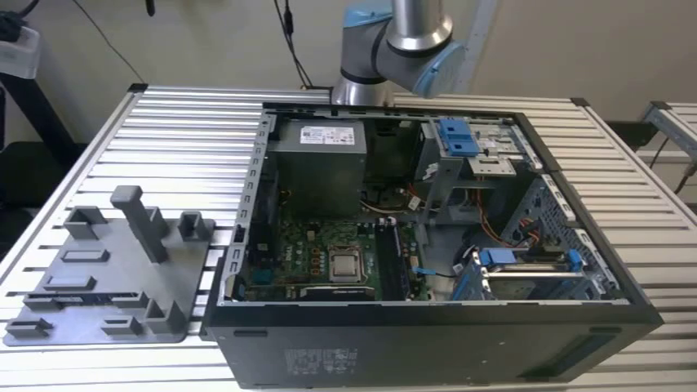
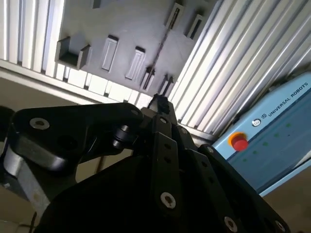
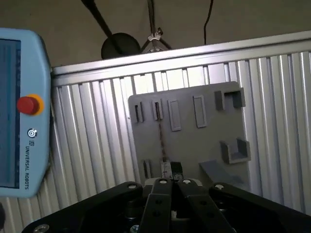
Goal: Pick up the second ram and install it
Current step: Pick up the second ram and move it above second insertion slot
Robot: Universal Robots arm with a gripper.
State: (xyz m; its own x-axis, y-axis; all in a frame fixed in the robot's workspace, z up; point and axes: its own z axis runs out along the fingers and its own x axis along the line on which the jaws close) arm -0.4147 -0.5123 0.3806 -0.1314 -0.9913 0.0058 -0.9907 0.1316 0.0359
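"Exterior view: what holds what?"
"Grey tray (image 1: pixel 117 273) holds the second ram (image 1: pixel 96 297), slotted along its camera-side edge; tall post (image 1: pixel 139 222) behind. Open case (image 1: pixel 436 343) just beside holds green board (image 1: pixel 310 245)."
"Gripper (image 3: pixel 170 170)?"
"Both wrist views: jaws drawn together, narrow, well apart from the tray; blue pendant (image 3: pixel 22 73) near the slatted table (image 3: pixel 92 145)"

In the exterior view we see a ribbed aluminium slat table (image 1: pixel 185 131) carrying two items directly: a grey plastic tray (image 1: pixel 114 278) with upright posts at its 8 o'clock, and an open black computer case (image 1: pixel 436 347) from centre to 4 o'clock, just beside the tray.
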